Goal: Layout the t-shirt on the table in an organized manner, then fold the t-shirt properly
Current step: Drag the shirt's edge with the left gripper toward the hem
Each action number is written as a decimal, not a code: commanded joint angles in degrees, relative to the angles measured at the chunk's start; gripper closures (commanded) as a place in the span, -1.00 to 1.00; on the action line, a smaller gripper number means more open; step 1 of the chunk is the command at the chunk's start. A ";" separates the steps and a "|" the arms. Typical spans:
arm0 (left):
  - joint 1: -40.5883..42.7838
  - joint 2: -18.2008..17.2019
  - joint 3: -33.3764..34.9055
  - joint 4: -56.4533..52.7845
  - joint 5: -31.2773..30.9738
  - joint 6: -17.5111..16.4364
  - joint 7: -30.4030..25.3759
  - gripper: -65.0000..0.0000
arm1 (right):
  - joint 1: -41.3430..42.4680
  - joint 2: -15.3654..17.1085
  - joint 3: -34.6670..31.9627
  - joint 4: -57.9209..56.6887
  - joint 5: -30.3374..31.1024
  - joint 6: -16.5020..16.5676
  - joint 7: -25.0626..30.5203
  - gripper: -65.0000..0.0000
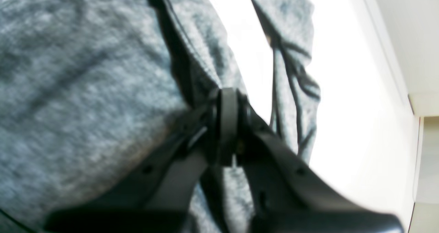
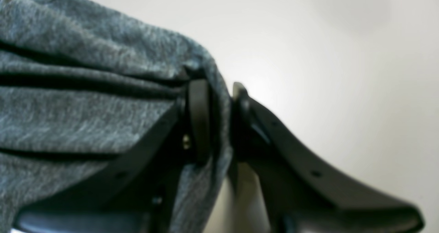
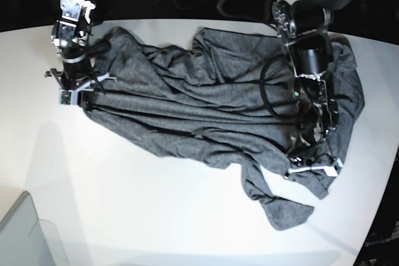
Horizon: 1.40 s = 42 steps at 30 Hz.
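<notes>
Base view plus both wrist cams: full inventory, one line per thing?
t-shirt: one, dark heather grey, rumpled and spread across the middle of the table.
table: one, glossy white, under everything.
bin corner: one, translucent grey, at the base view's lower left.
left end effector: one, black, shut on the t-shirt at the base view's right.
right end effector: one, black, part open with the t-shirt between its fingers at the base view's left.

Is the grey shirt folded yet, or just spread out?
Spread out, not folded: the t-shirt lies wrinkled across the table, one part trailing toward its near edge.
</notes>
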 commanded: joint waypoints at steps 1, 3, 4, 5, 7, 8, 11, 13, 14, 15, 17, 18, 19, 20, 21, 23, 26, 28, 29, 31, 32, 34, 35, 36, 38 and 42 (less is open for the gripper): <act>-3.48 -0.21 0.11 1.37 -0.85 -0.38 -1.19 1.00 | 0.61 0.43 0.03 0.83 0.26 -0.31 1.20 0.60; -4.89 -0.04 0.11 1.20 -0.50 -0.38 -1.19 1.00 | 0.52 0.43 0.03 0.92 0.26 -0.31 1.20 0.60; -5.59 0.05 0.11 0.93 -0.41 -0.38 -1.19 1.00 | 0.34 0.43 0.03 0.92 0.26 -0.31 1.20 0.60; -6.47 0.22 0.11 0.76 -0.41 -0.38 -1.19 1.00 | 0.26 0.43 0.03 0.92 0.26 -0.31 1.20 0.60; -8.32 0.40 0.11 0.67 -0.41 -0.38 -1.19 1.00 | 0.08 0.43 0.03 0.92 0.26 -0.31 1.20 0.60; -9.64 0.58 0.20 0.40 -0.41 -0.38 -1.19 1.00 | 0.08 0.43 0.03 0.92 0.18 -0.31 1.20 0.60; -13.51 1.72 0.20 -3.02 -0.33 -0.38 -1.19 1.00 | -0.01 0.43 0.03 1.01 0.09 -0.31 1.20 0.60; -15.44 1.81 0.20 -6.10 -0.33 -0.29 -2.15 1.00 | -0.45 0.43 0.03 1.01 0.09 -0.31 1.20 0.60; -16.14 1.81 0.20 -7.86 -0.33 -0.29 -3.91 1.00 | -0.80 0.51 0.03 1.09 0.09 -0.31 1.20 0.60; -16.76 1.81 0.28 -9.79 -0.33 -0.29 -6.29 0.99 | -0.89 0.51 0.03 1.36 0.09 -0.31 1.20 0.60; -18.17 1.46 0.99 -14.45 -0.33 -0.29 -11.03 0.98 | -1.33 0.51 0.03 2.68 0.09 -0.31 1.20 0.60; -18.69 1.28 2.22 -16.74 -0.33 -0.29 -13.14 0.98 | -1.68 0.51 0.03 3.20 0.09 -0.31 1.20 0.60; -19.31 0.40 4.06 -19.29 -0.33 -0.29 -14.99 0.96 | -2.21 0.51 0.03 3.91 0.09 -0.22 1.20 0.60; -20.10 -0.65 6.35 -21.84 -0.33 -0.29 -16.40 0.89 | -2.56 0.51 0.03 4.79 0.09 -0.22 1.20 0.60; -20.71 -1.36 8.46 -23.51 -0.68 -0.20 -17.28 0.76 | -2.73 0.51 0.03 5.58 0.09 -0.22 1.20 0.60; -21.15 -1.88 11.27 -25.53 -0.94 -0.03 -18.42 0.41 | -2.82 0.51 0.03 6.37 0.09 -0.22 1.20 0.60; -21.07 -2.15 11.54 -25.62 -0.94 -0.38 -17.98 -0.19 | -2.82 0.51 0.03 6.55 0.09 -0.22 1.20 0.60; -20.89 -2.24 11.62 -25.53 -0.94 -0.38 -17.89 -0.49 | -2.82 0.51 0.03 6.81 0.18 -0.22 1.20 0.60; -20.71 -2.32 11.62 -24.83 -0.94 -0.38 -17.63 -0.61 | -2.82 0.51 0.03 6.90 0.18 -0.22 1.29 0.60; -17.37 -3.56 11.62 -20.61 -0.94 -0.38 -15.17 -0.69 | -2.56 0.51 0.20 7.25 0.35 -0.22 1.47 0.59; -14.82 -4.26 11.62 -17.09 -0.94 -0.29 -13.41 -0.68 | -2.38 0.51 0.29 8.04 0.35 -0.22 1.47 0.59; -10.25 -4.79 11.62 -10.94 -0.94 -0.29 -12.09 -0.66 | -2.56 0.60 0.38 9.45 0.35 -0.22 1.47 0.59; -8.06 -4.87 11.62 -8.21 -0.94 -0.20 -12.18 -0.66 | -2.56 0.69 0.38 10.33 0.35 -0.22 1.47 0.59; -5.86 -4.87 11.62 -5.57 -0.85 -0.11 -12.09 -0.66 | -2.47 0.60 0.38 11.20 0.35 -0.22 1.47 0.59; -1.81 -5.84 11.62 -1.09 -0.59 0.06 -12.09 -0.66 | -2.65 0.51 0.38 13.31 0.35 -0.22 1.47 0.59; 2.58 -9.01 11.54 0.58 -0.94 0.06 -12.18 -0.66 | -2.12 -0.19 0.38 15.42 0.35 -0.31 1.38 0.59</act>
